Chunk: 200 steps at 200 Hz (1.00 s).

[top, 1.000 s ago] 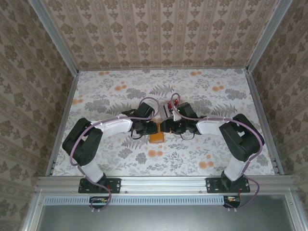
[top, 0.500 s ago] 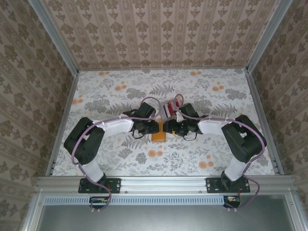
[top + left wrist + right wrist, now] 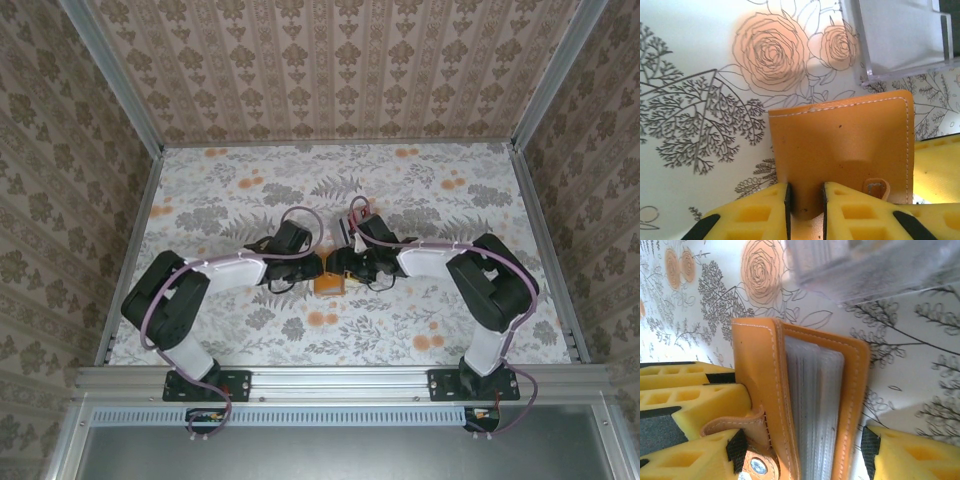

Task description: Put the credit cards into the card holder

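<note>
The orange-tan card holder (image 3: 328,285) rests on the flowered table between both grippers. My left gripper (image 3: 805,192) is shut on a fold at its near edge, and its outer cover (image 3: 840,145) faces that wrist camera. In the right wrist view the card holder (image 3: 760,390) stands edge-on and slightly parted, showing grey sleeves (image 3: 812,405). My right gripper (image 3: 802,452) is open and straddles it, with a thin gap at the right pad. The clasp strap (image 3: 747,430) lies against its left finger. Red credit cards (image 3: 362,212) stand in a clear stand behind the grippers.
The clear slotted stand (image 3: 900,40) sits just beyond the card holder, close to both wrists (image 3: 350,230). Metal rails (image 3: 130,250) and patterned walls enclose the table. Bare flowered surface lies to the left, right and front of the arms.
Both arms have shifted a little to the left. The right wrist has shifted a little left and the left elbow has sunk outward. The card holder stays in place.
</note>
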Available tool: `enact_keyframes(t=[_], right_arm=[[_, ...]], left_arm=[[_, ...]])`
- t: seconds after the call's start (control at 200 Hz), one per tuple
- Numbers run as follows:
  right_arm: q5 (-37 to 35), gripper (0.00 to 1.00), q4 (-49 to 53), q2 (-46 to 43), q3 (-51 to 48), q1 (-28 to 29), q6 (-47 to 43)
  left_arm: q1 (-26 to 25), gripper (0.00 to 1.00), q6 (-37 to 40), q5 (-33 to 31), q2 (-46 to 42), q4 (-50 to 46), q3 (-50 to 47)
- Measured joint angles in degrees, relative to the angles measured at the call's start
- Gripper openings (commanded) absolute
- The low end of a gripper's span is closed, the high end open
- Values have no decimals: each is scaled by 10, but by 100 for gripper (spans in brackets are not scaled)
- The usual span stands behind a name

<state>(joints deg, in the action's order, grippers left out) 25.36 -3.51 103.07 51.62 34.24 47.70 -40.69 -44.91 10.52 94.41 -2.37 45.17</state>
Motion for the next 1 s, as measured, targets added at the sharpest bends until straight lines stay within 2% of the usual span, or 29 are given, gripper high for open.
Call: enact_keyframes(t=[0.16,0.31,0.37,0.48,0.605,0.735,0.91,1.0], right_arm=[[-3,55,-17,13,10,11,24],[-15,29,-38,17,12,17,37],[-19,22,-38,12,12,17,37],[-37,15,-29,-1,12,21,28],[-75,13,12,-21,20,37,-8],[-127,12,120,-64,58,67,-83],[-239,12,318,-83,151,116,-209],[-304,14,383,-82,180,149,-277]], left_arm=[[10,21,-6,-3,-9,38,-29],[15,21,-6,-18,-12,52,-35],[16,21,-6,-22,-12,51,-35],[19,25,-5,-24,-16,43,-34],[21,30,-3,-23,-28,20,-32],[32,36,8,-23,-53,-41,-45],[85,38,21,-40,-167,-125,-77],[118,39,22,-50,-226,-140,-100]])
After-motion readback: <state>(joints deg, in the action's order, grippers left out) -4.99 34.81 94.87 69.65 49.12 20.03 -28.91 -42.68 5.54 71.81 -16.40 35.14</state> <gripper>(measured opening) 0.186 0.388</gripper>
